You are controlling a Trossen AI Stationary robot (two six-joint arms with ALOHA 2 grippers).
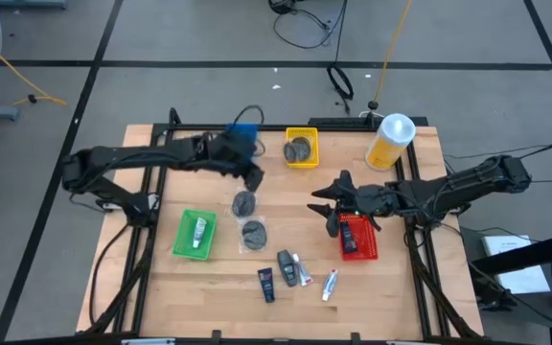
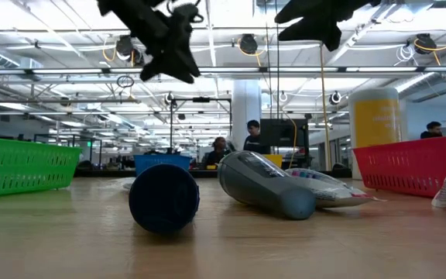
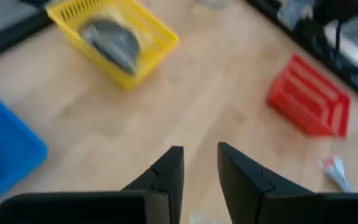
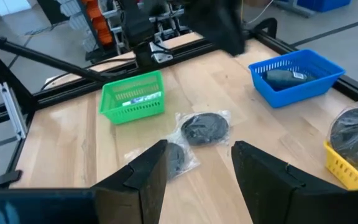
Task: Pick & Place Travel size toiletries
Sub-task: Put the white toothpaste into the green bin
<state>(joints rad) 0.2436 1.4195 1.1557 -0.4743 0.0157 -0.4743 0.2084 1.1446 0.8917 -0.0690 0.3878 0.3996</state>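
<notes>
Lying nearest the low camera, a dark grey-blue mini bottle (image 2: 164,197) is showing its round end on the pale wooden surface (image 1: 401,278), with a second grey-blue bottle (image 2: 263,184) tipped on its side just behind it. From above, I am counting two such bottles and two small white tubes (image 1: 330,284) grouped at the front edge, none yet in a tray. Farther in, two round grey discs in clear wrap (image 1: 245,203) are lying one behind the other at mid-surface, two more are sitting in the yellow mesh tray (image 1: 302,149), and one white tube is resting in the green mesh tray (image 1: 195,234). The red mesh tray (image 1: 357,237) and the blue mesh tray (image 1: 243,140) make four trays in all; a dark item is lying in the blue one.

The left hand (image 1: 253,177) is hanging empty just beyond the farther disc, near the blue tray, its fingers (image 3: 170,168) standing a narrow gap apart. The right hand (image 1: 326,197) is hovering by the red tray, fingers spread and holding nothing.

As a judgement, fingers this narrow could land on top of a wide disc and shove it, and the slippery wrap could slide out of a pinch. The round bottles may roll if nudged.
</notes>
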